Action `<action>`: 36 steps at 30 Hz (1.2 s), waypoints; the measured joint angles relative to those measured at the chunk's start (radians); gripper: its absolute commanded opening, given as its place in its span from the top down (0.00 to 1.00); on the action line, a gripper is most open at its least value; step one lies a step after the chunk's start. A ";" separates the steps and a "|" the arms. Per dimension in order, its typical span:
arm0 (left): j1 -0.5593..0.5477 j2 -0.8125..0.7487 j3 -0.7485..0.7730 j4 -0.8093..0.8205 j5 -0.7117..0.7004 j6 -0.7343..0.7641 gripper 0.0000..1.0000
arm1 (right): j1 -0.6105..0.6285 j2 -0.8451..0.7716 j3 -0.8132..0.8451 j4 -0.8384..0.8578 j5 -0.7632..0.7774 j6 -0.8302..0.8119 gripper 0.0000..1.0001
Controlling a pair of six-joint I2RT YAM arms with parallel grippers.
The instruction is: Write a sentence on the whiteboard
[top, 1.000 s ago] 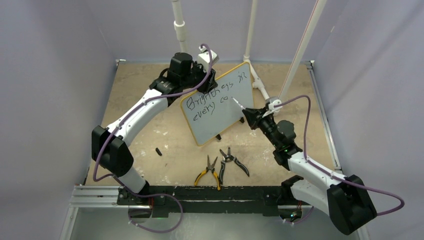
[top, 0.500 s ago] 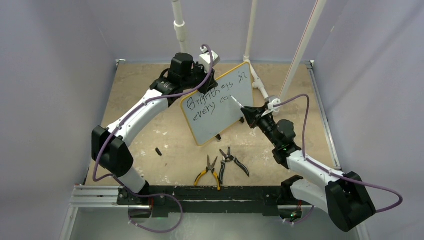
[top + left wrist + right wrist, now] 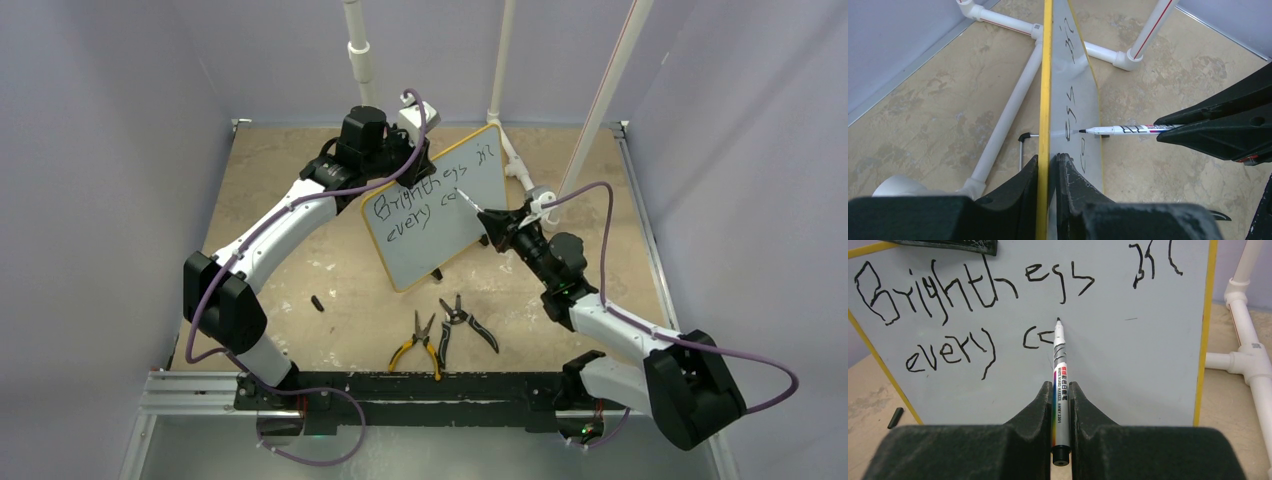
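Observation:
The whiteboard (image 3: 450, 225) with its yellow rim stands tilted on edge at mid table. My left gripper (image 3: 405, 150) is shut on its top left edge; in the left wrist view (image 3: 1048, 159) the jaws pinch the rim (image 3: 1047, 75). The sentence (image 3: 973, 285) reads "Brightness in" above "every c" and a partly drawn letter. My right gripper (image 3: 1061, 390) is shut on a white marker (image 3: 1060, 370). The marker tip (image 3: 1058, 320) is at the board just right of the "c". The marker also shows in the top view (image 3: 472, 207) and the left wrist view (image 3: 1128, 129).
Two pliers, yellow-handled (image 3: 420, 345) and black-handled (image 3: 468, 322), lie near the table's front. A small black cap (image 3: 317, 303) lies left of them. White PVC pipes (image 3: 515, 165) stand behind the board. Walls close in the table on three sides.
My right gripper has moved the marker slightly left and up along the board. The left arm and board have not moved.

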 measured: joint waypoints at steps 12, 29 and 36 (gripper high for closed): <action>0.000 -0.001 -0.001 0.002 0.000 0.000 1.00 | 0.000 0.002 0.005 -0.024 0.035 0.001 1.00; 0.000 -0.001 -0.001 0.002 -0.001 0.000 1.00 | 0.000 -0.017 -0.006 -0.087 0.053 0.002 1.00; 0.000 -0.001 -0.001 0.002 -0.001 0.000 1.00 | 0.000 -0.027 -0.017 -0.116 0.051 0.005 1.00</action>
